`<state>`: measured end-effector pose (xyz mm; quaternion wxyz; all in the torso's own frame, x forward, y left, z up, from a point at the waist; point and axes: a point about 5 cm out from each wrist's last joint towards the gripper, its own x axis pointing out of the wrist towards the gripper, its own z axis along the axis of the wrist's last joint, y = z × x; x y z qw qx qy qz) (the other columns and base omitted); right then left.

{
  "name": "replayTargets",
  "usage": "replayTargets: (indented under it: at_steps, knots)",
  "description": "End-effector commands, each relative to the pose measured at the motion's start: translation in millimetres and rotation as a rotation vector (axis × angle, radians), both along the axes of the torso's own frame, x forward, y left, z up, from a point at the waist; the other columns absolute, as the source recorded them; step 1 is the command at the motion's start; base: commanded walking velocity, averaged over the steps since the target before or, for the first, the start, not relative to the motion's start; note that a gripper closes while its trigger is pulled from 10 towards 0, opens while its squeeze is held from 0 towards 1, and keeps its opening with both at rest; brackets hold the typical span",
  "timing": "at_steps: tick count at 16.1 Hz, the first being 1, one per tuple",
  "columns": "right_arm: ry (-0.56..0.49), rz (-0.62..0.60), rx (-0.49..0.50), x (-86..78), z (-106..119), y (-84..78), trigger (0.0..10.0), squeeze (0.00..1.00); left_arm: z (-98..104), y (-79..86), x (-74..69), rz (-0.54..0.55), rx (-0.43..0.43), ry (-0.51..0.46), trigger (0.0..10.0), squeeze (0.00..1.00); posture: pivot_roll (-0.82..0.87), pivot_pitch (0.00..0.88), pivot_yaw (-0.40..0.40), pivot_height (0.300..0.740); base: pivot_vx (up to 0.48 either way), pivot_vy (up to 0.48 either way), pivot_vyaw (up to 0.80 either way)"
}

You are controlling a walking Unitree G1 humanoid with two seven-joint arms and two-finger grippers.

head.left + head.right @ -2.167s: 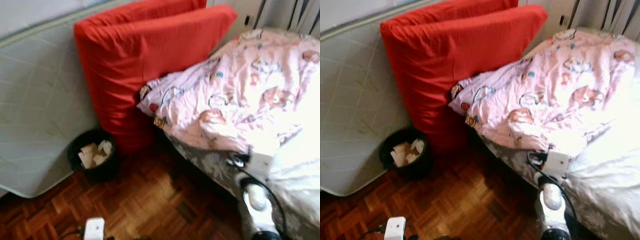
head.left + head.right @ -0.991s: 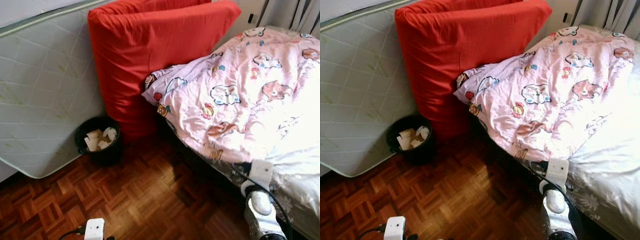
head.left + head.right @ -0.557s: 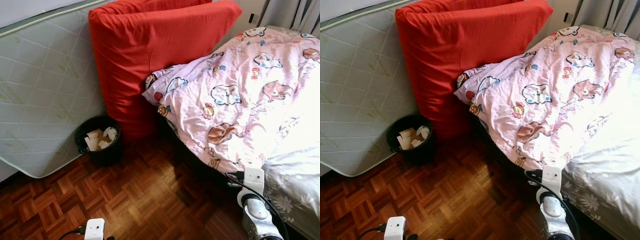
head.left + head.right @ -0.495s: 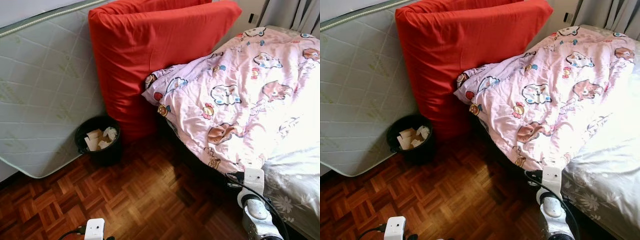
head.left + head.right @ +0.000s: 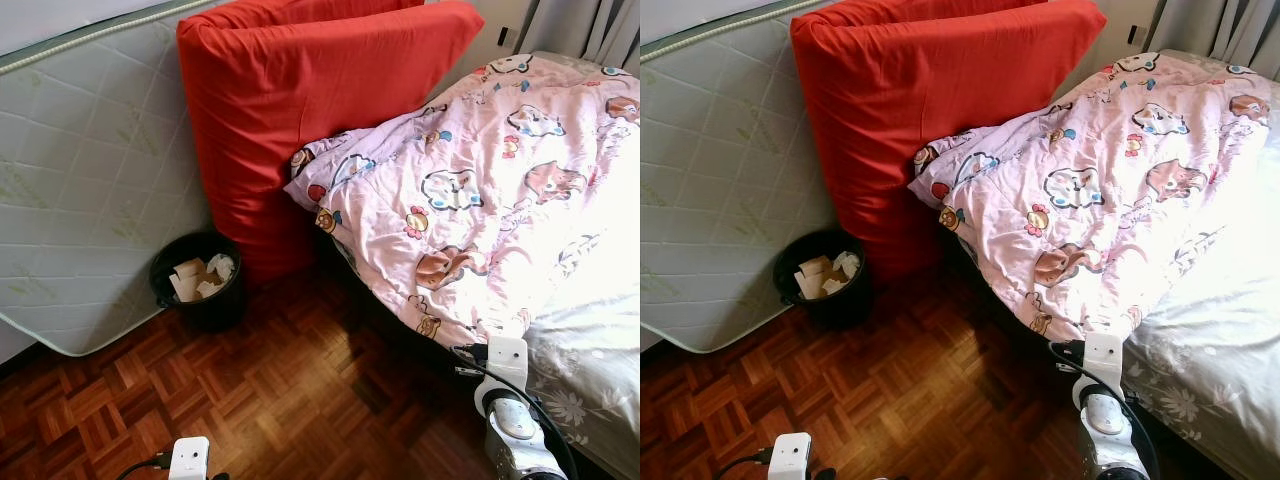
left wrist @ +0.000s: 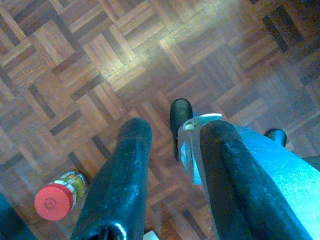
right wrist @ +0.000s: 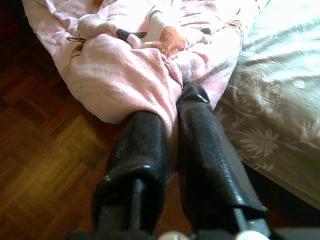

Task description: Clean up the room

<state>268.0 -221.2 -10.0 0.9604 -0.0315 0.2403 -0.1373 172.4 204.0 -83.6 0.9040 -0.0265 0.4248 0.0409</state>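
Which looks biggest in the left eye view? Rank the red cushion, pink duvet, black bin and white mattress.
1. pink duvet
2. red cushion and white mattress: too alike to rank, and the frame crops the mattress.
3. black bin, clearly smallest.

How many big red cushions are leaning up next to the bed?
2. The front cushion stands on the floor between the mattress and the blanket. The back cushion peeks out behind its top edge, mostly hidden.

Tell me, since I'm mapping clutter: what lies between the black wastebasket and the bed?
In the left eye view, the red cushion leans between the black wastebasket and the bed, with bare parquet floor in front.
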Motion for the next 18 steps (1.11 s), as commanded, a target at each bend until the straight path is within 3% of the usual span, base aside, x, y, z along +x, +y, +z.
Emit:
replayTargets:
  at_steps: [1,2,3,5,9,10,11,12,13,15,16,18]
  knots:
    - [0.025,0.003,-0.002,-2.6,-4,0.4,10.0,0.56,-3,3.2,-8.3,0.003,0.014,0.032,10.0,0.0,0.05,0.126,0.038,0.74,0.0,0.0,0.0]
    - [0.028,0.005,-0.002,-2.9,-4,0.4,10.0,0.69,-3,3.2,-8.2,0.002,0.014,0.032,10.0,0.0,0.05,0.126,0.038,0.74,0.0,0.0,0.0]
    - [0.031,0.007,-0.001,-3.1,-5,0.5,10.0,0.93,-3,3.2,-8.2,0.002,0.015,0.032,10.0,0.0,0.05,0.126,0.037,0.74,0.0,0.0,0.0]
    - [0.032,0.005,0.0,-3.5,-5,0.0,10.0,1.0,-3,3.1,-8.0,0.003,0.014,0.031,10.0,0.0,0.05,0.126,0.037,0.74,0.0,0.0,0.0]
    - [0.042,0.008,0.003,-4.7,-6,0.5,10.0,0.98,-3,3.2,-8.0,0.005,0.015,0.031,10.0,0.0,0.05,0.126,0.037,0.74,0.0,0.0,0.0]
    - [0.048,0.007,0.008,-5.9,-8,0.8,10.0,0.94,-3,3.2,-8.0,0.005,0.015,0.031,10.0,0.0,0.05,0.124,0.037,0.74,0.0,0.0,0.0]
    - [0.058,0.017,0.061,-11.2,-14,2.9,10.0,0.14,-3,2.6,-8.0,0.006,0.014,0.031,10.0,0.0,0.05,0.121,0.035,0.74,0.0,0.0,0.0]
    - [0.069,0.032,0.08,-14.7,-17,4.0,10.0,0.14,-3,2.6,-7.9,0.007,0.014,0.03,10.0,0.0,0.05,0.12,0.035,0.74,0.0,0.0,0.0]
    - [0.123,0.01,0.126,-28.2,-28,-0.3,10.0,0.0,-3,2.5,-7.4,0.008,0.014,0.029,10.0,0.0,0.04,0.117,0.031,0.74,0.0,0.0,0.0]
    - [0.239,0.01,0.12,-56.8,-47,-8.2,10.0,0.0,-3,2.1,-6.1,0.01,0.015,0.027,10.0,0.0,0.05,0.114,0.035,0.74,0.0,0.0,0.0]
    - [0.254,0.015,0.122,-60.5,-50,-8.3,10.0,0.0,-3,2.1,-5.7,0.01,0.015,0.026,10.0,0.0,0.05,0.114,0.034,0.74,0.0,0.0,0.0]
    - [0.291,-0.086,0.197,-78.5,-60,-12.0,10.0,0.0,-2,2.3,-5.0,0.011,0.016,0.024,10.0,0.0,0.04,0.108,0.034,0.74,0.0,0.0,0.0]
